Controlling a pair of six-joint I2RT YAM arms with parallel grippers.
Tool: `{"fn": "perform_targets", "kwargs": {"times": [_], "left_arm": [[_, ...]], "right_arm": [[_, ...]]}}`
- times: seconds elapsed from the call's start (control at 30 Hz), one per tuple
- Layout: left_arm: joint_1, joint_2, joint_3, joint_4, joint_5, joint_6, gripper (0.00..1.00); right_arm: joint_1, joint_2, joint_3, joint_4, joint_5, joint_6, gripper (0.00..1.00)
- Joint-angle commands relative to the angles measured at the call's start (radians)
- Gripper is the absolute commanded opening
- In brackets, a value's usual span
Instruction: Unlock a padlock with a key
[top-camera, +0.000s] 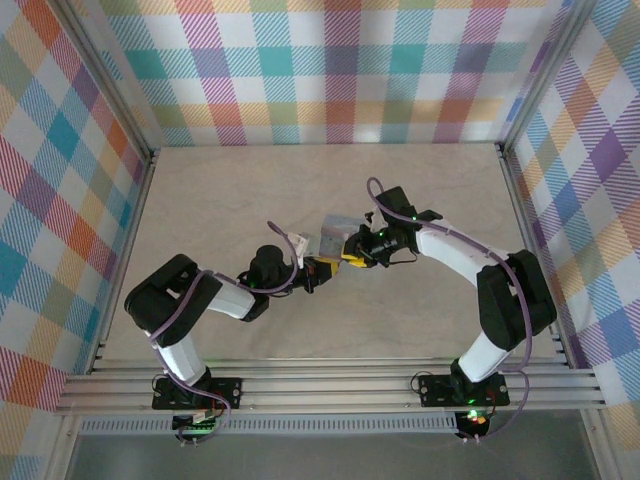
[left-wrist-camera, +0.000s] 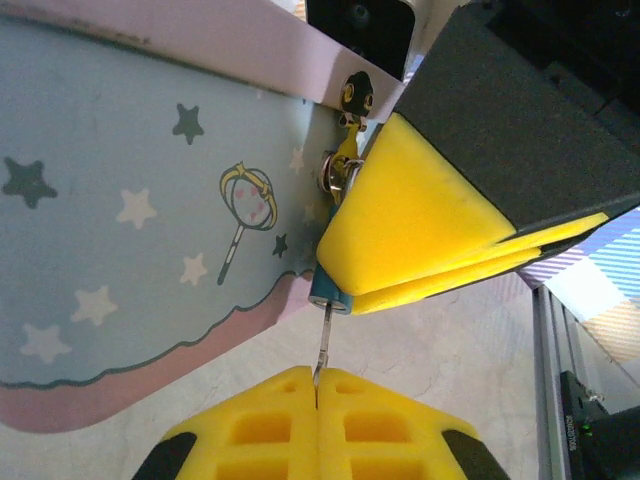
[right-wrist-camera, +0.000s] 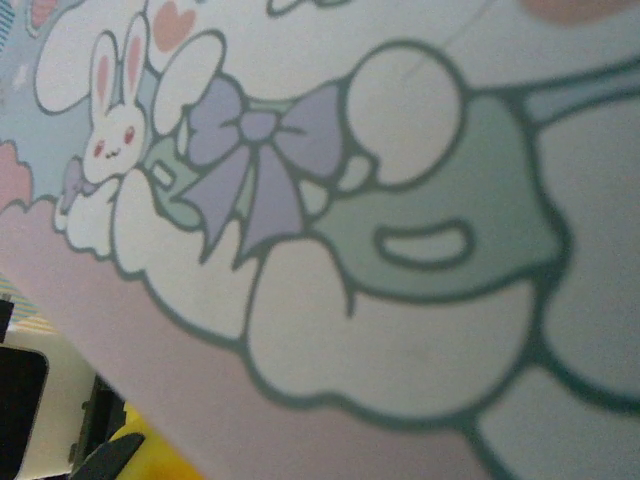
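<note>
The padlock (left-wrist-camera: 329, 294) is a small dark blue body pinched between the yellow pads (left-wrist-camera: 410, 215) of my right gripper (left-wrist-camera: 348, 286), which is shut on it. It hangs at the metal hasp (left-wrist-camera: 346, 165) of the pale blue box (left-wrist-camera: 120, 200). A thin metal key (left-wrist-camera: 323, 340) runs from the padlock's underside down into my left gripper (left-wrist-camera: 316, 376), which is shut on the key. From above, the left gripper (top-camera: 320, 271) and the right gripper (top-camera: 351, 259) meet tip to tip at the box's near edge.
The pale blue box (top-camera: 335, 231) with a cartoon lid (right-wrist-camera: 400, 300) lies mid-table, tilted. Plaid walls enclose the table on three sides. A metal rail (left-wrist-camera: 545, 330) runs along the right edge. Bare tabletop (top-camera: 250, 190) lies around the box.
</note>
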Motion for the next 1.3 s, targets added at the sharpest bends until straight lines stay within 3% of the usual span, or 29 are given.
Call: {"fn": "perform_targets", "kwargs": {"times": [0.0, 0.77, 1.1, 1.27], "left_arm": [[0.010, 0.001, 0.010, 0.199, 0.014, -0.018, 0.00], [-0.031, -0.039, 0.006, 0.108, -0.081, 0.100, 0.00], [-0.049, 0.007, 0.067, 0.150, -0.053, -0.037, 0.00], [-0.049, 0.087, 0.080, 0.238, -0.070, -0.176, 0.00]], "right_arm": [[0.025, -0.008, -0.019, -0.002, -0.133, 0.009, 0.00], [-0.003, -0.037, -0.014, -0.039, -0.147, 0.009, 0.00], [0.000, -0.041, -0.056, 0.015, -0.137, 0.023, 0.00], [0.017, -0.031, -0.111, 0.085, -0.119, 0.047, 0.00]]}}
